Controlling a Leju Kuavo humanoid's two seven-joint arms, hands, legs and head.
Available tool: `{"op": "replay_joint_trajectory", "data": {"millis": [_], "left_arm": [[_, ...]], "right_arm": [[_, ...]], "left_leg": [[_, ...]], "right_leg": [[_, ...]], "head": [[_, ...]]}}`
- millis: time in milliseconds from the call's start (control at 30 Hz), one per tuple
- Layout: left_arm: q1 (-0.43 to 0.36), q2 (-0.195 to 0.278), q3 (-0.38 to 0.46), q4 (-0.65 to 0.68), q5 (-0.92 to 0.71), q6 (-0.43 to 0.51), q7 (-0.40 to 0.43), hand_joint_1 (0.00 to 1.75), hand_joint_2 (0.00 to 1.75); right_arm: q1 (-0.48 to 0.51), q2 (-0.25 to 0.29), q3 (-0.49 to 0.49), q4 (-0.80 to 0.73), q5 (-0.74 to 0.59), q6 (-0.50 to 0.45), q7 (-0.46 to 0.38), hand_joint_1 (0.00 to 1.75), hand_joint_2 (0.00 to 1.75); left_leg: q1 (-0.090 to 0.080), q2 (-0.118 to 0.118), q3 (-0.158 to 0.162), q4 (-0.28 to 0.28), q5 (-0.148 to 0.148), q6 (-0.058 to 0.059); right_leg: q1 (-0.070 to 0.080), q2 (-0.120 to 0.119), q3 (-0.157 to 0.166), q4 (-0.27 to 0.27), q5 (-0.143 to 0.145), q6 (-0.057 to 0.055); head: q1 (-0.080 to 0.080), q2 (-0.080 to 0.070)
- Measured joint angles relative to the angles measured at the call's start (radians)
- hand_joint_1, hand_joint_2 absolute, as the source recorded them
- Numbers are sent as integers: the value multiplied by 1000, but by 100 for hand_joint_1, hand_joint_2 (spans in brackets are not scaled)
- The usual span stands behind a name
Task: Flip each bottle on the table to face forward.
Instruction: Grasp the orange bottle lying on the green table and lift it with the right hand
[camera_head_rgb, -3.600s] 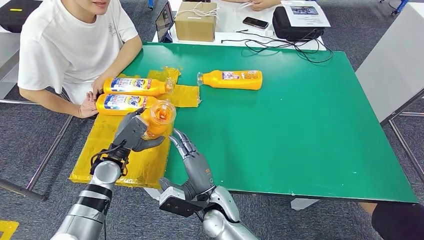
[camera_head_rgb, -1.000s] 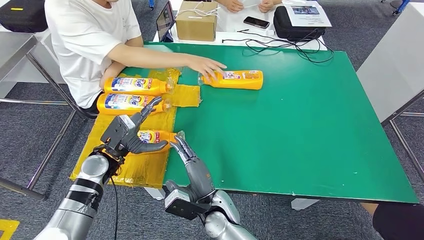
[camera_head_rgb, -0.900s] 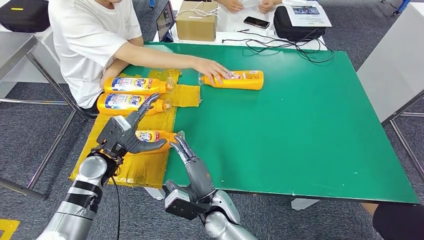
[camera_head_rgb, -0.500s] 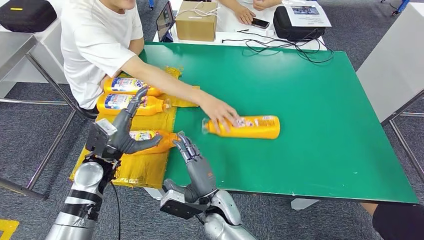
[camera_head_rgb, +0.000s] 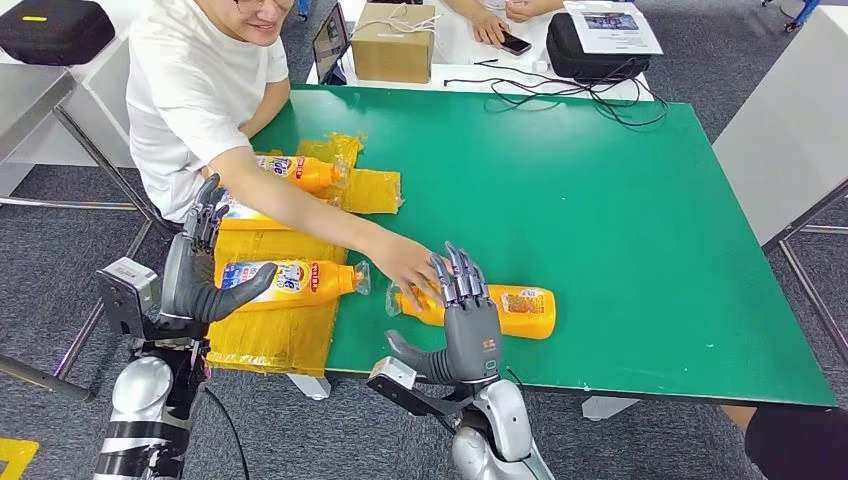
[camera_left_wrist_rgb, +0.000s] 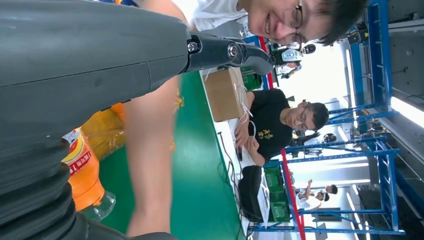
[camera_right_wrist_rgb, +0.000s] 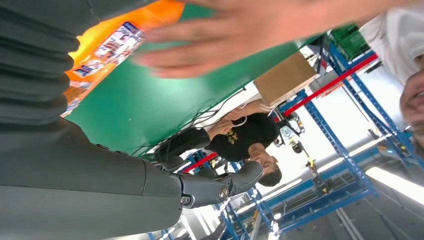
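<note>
Orange plastic bottle (camera_head_rgb: 497, 308) lies on side near front edge of green counter (camera_head_rgb: 620, 220), cap toward left edge; person's hand (camera_head_rgb: 405, 266) rests at cap end. Right hand (camera_head_rgb: 466, 315) poised just before it, fingers (camera_head_rgb: 456, 280) spread, holding nothing. Left hand (camera_head_rgb: 195, 270) raised off left edge, fingers apart, empty, beside second orange bottle with blue label (camera_head_rgb: 285, 281) on yellow plastic sheet (camera_head_rgb: 270, 335). Advice: wait until person's hand withdraws, then grasp bottle mid-body, roll label up. Label face on near bottle partly hidden; third orange bottle (camera_head_rgb: 300, 170) near left edge half covered by arm.
</note>
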Motion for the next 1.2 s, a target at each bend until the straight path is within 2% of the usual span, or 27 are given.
{"op": "replay_joint_trajectory", "data": {"millis": [100,267,400,533,667,867,1000,1200], "left_arm": [[2,-4,3,-4,4,0,0,0,175],[45,-20,16,-35,40,2,12,0,175],[81,-27,22,-55,19,6,15,0,175],[96,-29,38,-65,9,10,18,0,175],[106,-30,50,-73,5,-1,18,0,175],[138,-35,63,-99,4,-13,18,0,175],[150,-38,71,-102,4,-23,18,0,175],[147,-44,79,-89,8,-28,18,0,175]], "right_arm": [[6,0,-6,-13,16,0,8,0,175],[47,-1,-60,-91,139,0,85,0,175],[62,-14,-89,-129,144,5,133,0,175],[50,-46,-89,-124,131,62,242,0,175],[21,-74,-84,-85,100,110,282,0,175],[-71,-140,-82,65,189,241,441,0,175],[-122,-174,-90,138,194,293,457,0,175],[-192,-179,-92,253,158,320,407,0,175]], "left_leg": [[0,0,0,0,0,0],[0,0,0,0,0,0],[0,0,-1,0,-1,0],[0,0,-1,0,-1,0],[0,0,-1,0,0,1],[0,-1,-1,0,0,1],[0,-2,-1,0,0,1],[0,-2,-1,0,0,1]], "right_leg": [[0,0,0,0,0,0],[0,0,0,0,0,0],[0,0,0,-1,0,0],[0,0,0,-1,0,0],[0,0,0,0,0,0],[0,-1,0,0,1,0],[0,-1,0,0,1,0],[0,-1,0,0,1,0]], "head": [[0,0],[0,0],[0,0],[0,0],[0,0],[0,0],[0,0],[0,0]]}}
